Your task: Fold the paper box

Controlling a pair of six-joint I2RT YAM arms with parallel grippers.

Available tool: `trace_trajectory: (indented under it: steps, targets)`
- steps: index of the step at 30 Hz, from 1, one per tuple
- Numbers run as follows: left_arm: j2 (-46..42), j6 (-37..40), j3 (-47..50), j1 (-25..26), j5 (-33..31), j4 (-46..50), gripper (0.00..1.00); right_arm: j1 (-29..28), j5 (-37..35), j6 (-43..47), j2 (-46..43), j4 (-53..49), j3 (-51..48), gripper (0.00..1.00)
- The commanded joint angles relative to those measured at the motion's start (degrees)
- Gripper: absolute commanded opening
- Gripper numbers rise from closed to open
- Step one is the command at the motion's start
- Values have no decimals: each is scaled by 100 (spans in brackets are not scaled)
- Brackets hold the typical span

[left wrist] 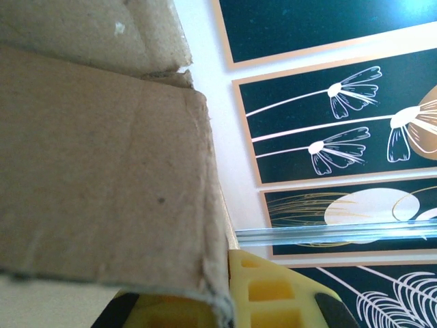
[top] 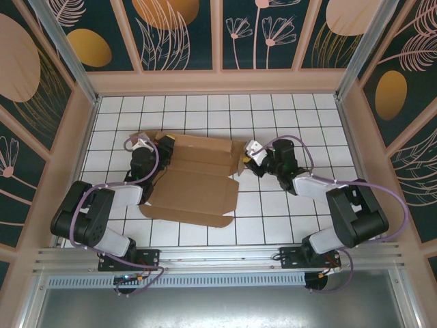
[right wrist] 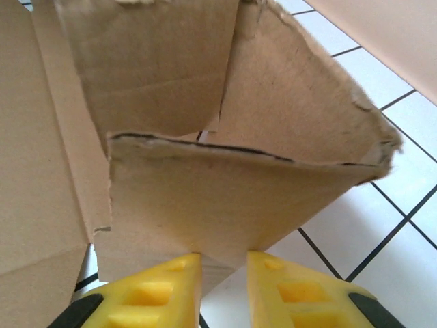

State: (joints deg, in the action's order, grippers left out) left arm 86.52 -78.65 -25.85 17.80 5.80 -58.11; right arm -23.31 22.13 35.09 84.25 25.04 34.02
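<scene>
Item 1, left gripper (left wrist: 218, 304): at the paper box's (top: 194, 181) far-left corner, jaws closed on a raised flap's edge, probably to keep that flap standing.

Item 2, right gripper (right wrist: 224, 273): at the box's far-right corner, jaws slightly parted. A lifted flap's lower edge sits at the gap and looks unclamped, so this side is likely being let go or re-gripped.

Item 3, paper box: one, mostly flat on the tiled table (top: 287, 116), between both grippers.

Count: two grippers, one box.

Bright even light, faint shadows; brown corrugated cardboard blank (left wrist: 102, 171) soft-focused close to my left wrist camera; glare top right
</scene>
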Motion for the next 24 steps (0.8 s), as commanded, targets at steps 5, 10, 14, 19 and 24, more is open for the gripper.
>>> trace_trajectory:
  steps: [5,10,14,19,24]
  targets:
    - [80,230,87,41,114,-77,0,22,142,456,306,-114,516,33]
    - [99,210,88,40,132,-122,0,-14,64,608,358,-139,555,36]
    - [80,210,80,37,111,-88,0,-6,359,702,110,-451,504,34]
    - [74,210,71,32,97,-76,0,-173,548,780,-250,-927,307,31]
    - [129,162,64,30,114,-126,0,-589,352,705,-527,-967,26,29]
